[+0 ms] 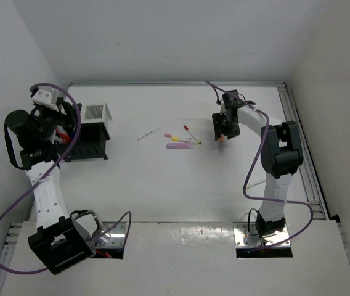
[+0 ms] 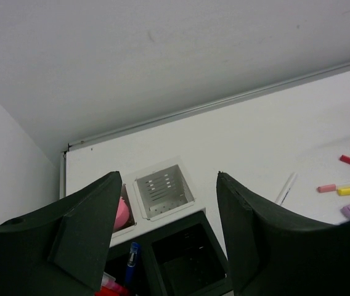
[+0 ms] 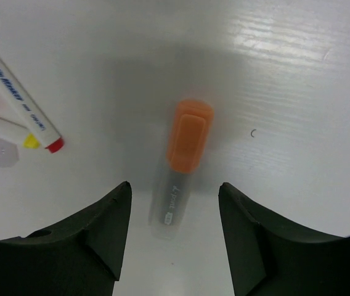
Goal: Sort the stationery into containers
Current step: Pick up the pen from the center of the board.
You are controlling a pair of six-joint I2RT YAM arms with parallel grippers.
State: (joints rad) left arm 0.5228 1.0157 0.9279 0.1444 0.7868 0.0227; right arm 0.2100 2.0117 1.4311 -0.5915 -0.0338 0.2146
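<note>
My right gripper is open and hovers just above an orange-capped highlighter with a clear grey body, which lies on the table between the jaws. My left gripper is open and empty above the black desk organizer, beside the white perforated bin. A blue pen and a red piece stand in a black compartment. A pink piece sits in a second white compartment. A white pen, pink and yellow markers, a red-tipped marker and a pink piece lie mid-table.
The organizer and the white bin stand at the far left by the wall. White walls close the table at the back and sides. A metal rail runs along the right edge. Purple cables loop off both arms.
</note>
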